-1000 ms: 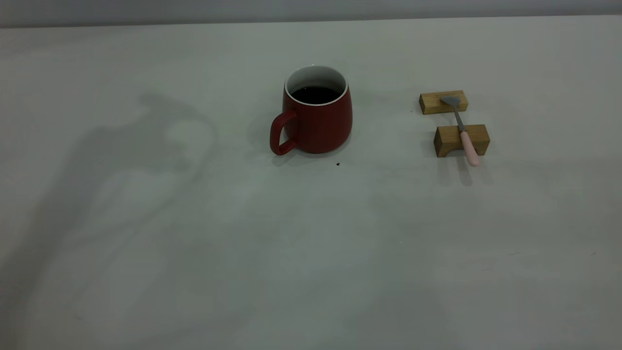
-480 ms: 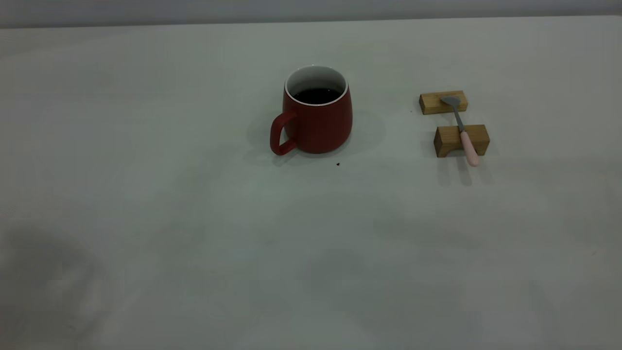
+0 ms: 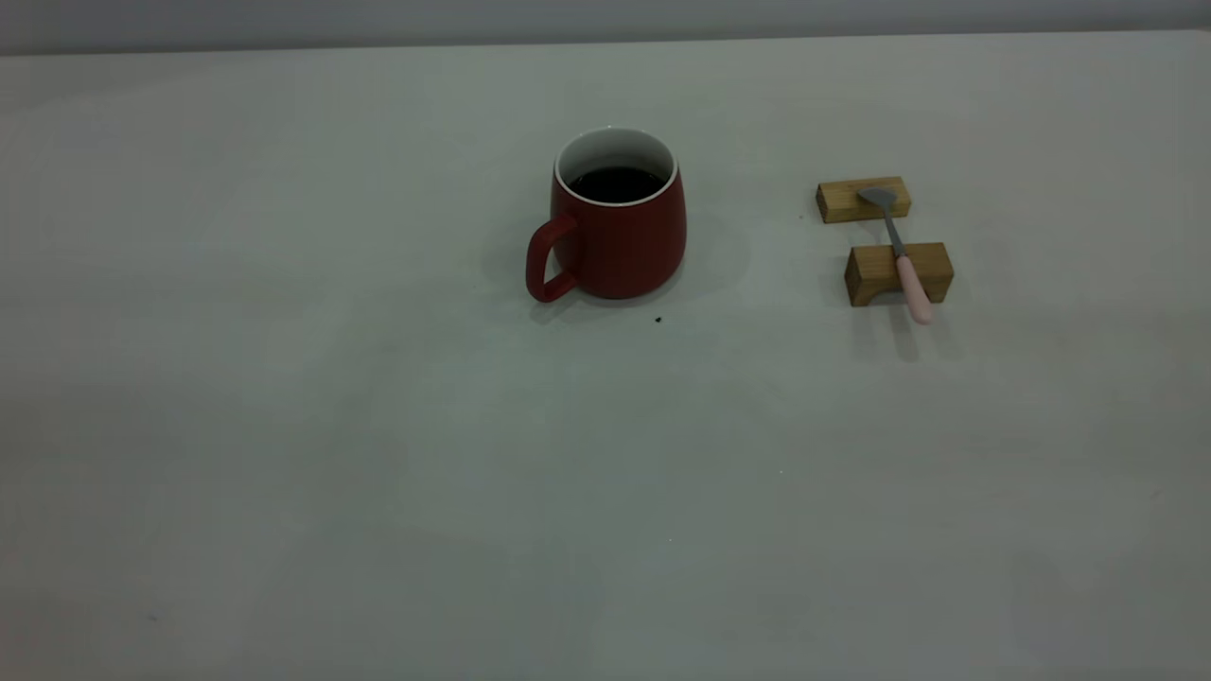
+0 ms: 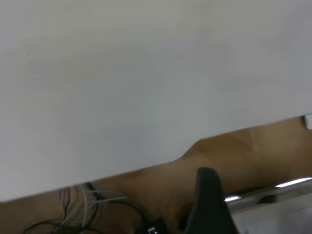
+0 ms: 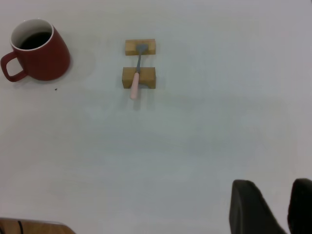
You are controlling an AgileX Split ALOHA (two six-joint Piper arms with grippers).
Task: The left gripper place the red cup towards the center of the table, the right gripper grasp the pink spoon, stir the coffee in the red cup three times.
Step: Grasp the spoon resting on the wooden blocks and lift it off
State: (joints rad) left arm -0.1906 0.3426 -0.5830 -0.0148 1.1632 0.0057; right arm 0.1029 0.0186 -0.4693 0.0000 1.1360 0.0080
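1. Off-white and plain, the table [image 3: 378, 473] is filling nearly the whole exterior view, with a grey wall running along its far edge.
2. Near the middle of the table, the red cup [image 3: 617, 227] is standing upright, its loop handle pointing toward the left arm's side, and dark coffee [image 3: 616, 183] is sitting inside its white interior.
3. A tiny dark speck [image 3: 658, 320] is lying on the table just in front of the cup.
4. Well apart from the cup, on the right arm's side, two tan wooden blocks [image 3: 897, 272] are sitting one behind the other, and the pink spoon [image 3: 903, 260] is resting across them, its grey bowl on the far block and its pink handle overhanging the near one.
5. The right gripper [image 5: 275, 207] is hanging above bare table, well apart from the spoon, its two dark fingers showing with a narrow gap between them and nothing held.
6. The left gripper [image 4: 207, 204] is showing only one dark finger past the table's edge, beside loose cables [image 4: 83, 207]; how its jaws stand cannot be told.
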